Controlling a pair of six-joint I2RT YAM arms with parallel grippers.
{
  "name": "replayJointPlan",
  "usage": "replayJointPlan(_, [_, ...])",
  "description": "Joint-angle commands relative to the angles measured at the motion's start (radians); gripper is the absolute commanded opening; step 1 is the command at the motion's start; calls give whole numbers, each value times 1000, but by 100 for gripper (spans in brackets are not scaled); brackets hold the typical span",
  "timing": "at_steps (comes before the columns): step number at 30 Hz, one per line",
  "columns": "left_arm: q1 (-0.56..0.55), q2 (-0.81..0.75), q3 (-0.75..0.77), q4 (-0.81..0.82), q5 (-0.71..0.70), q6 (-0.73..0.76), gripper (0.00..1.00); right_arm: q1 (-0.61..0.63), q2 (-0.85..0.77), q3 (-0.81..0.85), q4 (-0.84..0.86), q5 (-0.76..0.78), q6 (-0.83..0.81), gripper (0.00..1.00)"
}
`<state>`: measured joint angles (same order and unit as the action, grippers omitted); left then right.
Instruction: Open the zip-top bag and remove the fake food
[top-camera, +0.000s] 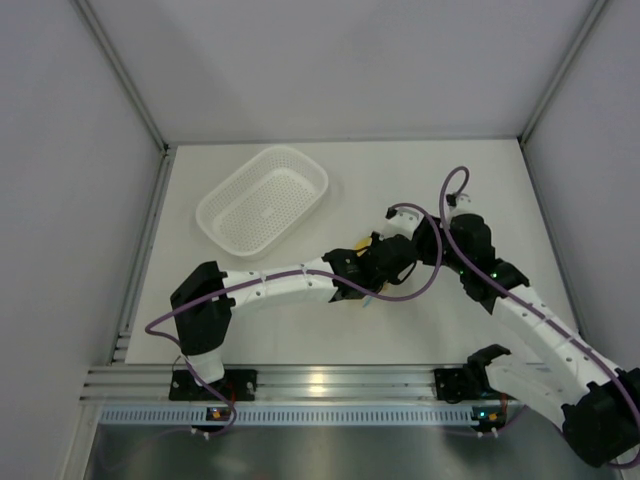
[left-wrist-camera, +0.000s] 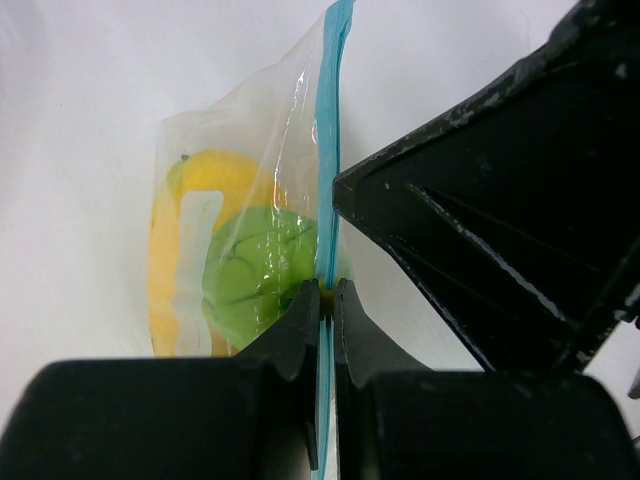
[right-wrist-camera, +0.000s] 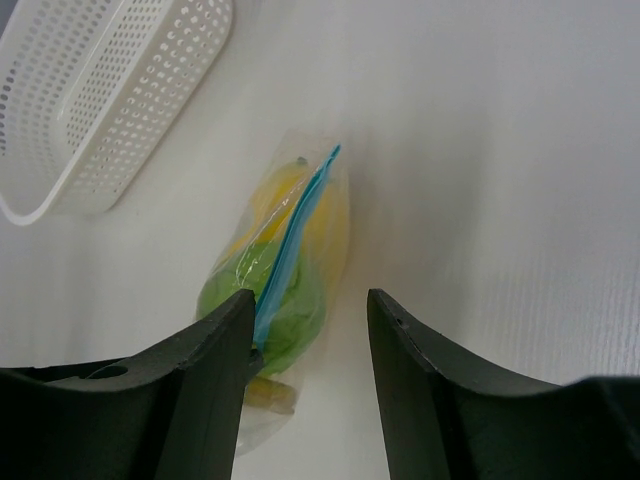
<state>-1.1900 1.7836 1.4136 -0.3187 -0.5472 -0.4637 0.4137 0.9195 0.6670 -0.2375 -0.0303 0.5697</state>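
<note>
1. Pinching the light blue zip strip (left-wrist-camera: 333, 120) of the zip-top bag (left-wrist-camera: 250, 140), the left gripper (left-wrist-camera: 327, 290) has its jaws drawn almost together, with only the strip's thickness between them.
2. The right gripper (right-wrist-camera: 310, 300) stands about half wide and clasps nothing. One of its fingers (right-wrist-camera: 215, 370) sits right at the near end of the strip; whether it touches cannot be told. The other finger stands apart from the bag, over bare table (right-wrist-camera: 500, 150).
3. In the left wrist view, the black body of the right gripper fills the right side, just beside the strip and on the far side of it from the fruit.
4. The bag is right of the table's middle, under the spot where the two wrists meet. The arms hide most of it from above.
5. The fake food (left-wrist-camera: 235, 260) is inside the bag: a green ball-like fruit (left-wrist-camera: 262, 272) presses against the strip, with yellow fruit (left-wrist-camera: 165, 280) behind it.
6. A pale oblong patch (left-wrist-camera: 195, 250) shows on the bag's clear face. Whether it is a label or glare cannot be told, and any print there is too blurred to read.
7. A white perforated basket (top-camera: 262, 203) sits towards the far left of the table, apart from the bag.
</note>
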Motion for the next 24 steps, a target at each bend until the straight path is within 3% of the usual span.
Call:
replayJointPlan(1, [3,-12,28,6,-10,-20,0,-12,12,-3,35,7,-5,50])
replayJointPlan(24, [4,-26,27,9,0,-23,0,-13,65,-6,69,-5,-8,49])
